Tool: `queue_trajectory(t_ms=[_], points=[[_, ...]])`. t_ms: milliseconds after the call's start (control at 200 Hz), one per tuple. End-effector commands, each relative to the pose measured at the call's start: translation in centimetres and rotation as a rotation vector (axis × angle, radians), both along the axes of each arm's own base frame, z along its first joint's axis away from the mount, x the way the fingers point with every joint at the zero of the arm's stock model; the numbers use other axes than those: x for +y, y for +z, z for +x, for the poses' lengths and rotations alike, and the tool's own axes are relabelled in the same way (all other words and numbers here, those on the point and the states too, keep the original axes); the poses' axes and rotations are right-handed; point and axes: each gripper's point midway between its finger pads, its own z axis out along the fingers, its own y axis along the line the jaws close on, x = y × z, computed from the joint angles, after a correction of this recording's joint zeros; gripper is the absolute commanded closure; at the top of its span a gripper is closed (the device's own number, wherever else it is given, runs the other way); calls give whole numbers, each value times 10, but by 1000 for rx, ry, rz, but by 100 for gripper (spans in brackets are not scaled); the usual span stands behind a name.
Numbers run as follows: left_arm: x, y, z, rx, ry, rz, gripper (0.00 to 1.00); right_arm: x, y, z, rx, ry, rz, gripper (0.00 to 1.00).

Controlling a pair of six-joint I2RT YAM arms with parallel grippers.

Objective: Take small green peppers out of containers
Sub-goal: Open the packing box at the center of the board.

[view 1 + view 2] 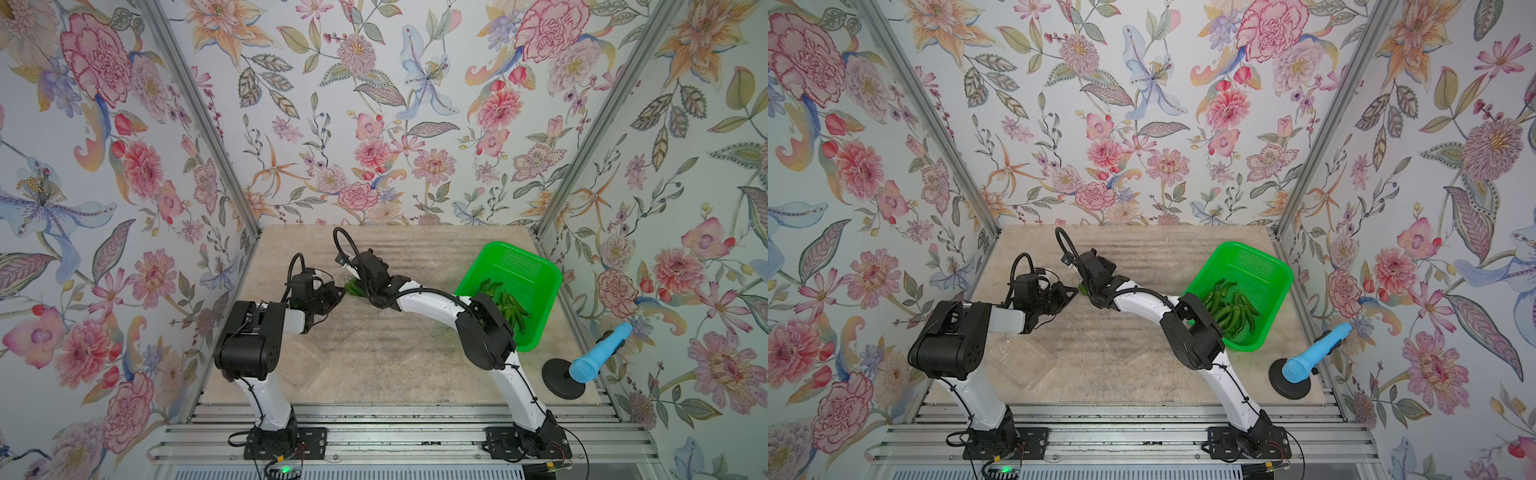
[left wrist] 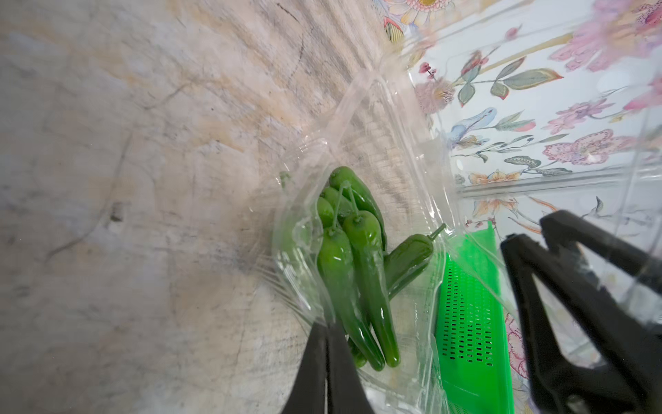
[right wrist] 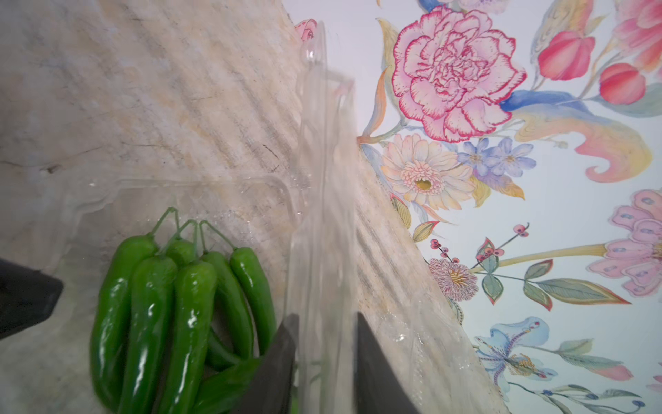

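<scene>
marbled table; left tool pinches clamshell beside peppers

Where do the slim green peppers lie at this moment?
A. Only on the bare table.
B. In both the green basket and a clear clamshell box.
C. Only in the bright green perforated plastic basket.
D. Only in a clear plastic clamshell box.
B: slim glossy green peppers lie loose in the bright green perforated plastic basket, and a bunch of the same peppers lies inside the clear plastic clamshell box.
</scene>
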Motion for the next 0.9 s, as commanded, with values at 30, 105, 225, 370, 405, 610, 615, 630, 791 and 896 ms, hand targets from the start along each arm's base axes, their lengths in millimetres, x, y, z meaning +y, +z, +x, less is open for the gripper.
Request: queue_trajectory(t_ms=[30, 105, 225, 370, 405, 610, 615, 630, 791, 896], points=[[-2, -10, -21, 48, -45, 36, 94, -15, 17, 12, 103, -40, 101, 70], [0, -9, -26, 49, -49, 43, 93, -20, 14, 12, 202, -31, 141, 68], [5, -6, -31, 48, -45, 43, 92, -32, 2, 12, 355, -34, 231, 69], [13, -1, -34, 47, -33, 61, 91, -46, -10, 3, 488, -32, 298, 60], [15, -1, -35, 47, -34, 66, 91, -49, -13, 1, 504, -37, 294, 50], [19, 8, -32, 37, -26, 74, 87, -76, -7, 10, 503, -100, 369, 19], [19, 8, -32, 37, -26, 74, 87, -77, -6, 10, 500, -102, 371, 18], [19, 9, -31, 34, -24, 73, 86, -78, -5, 10, 497, -102, 374, 18], [20, 12, -29, 36, -16, 72, 70, -104, 28, 20, 407, -107, 469, 16], [24, 18, -30, 25, 1, 87, 64, -103, 53, 8, 359, -56, 517, 17]])
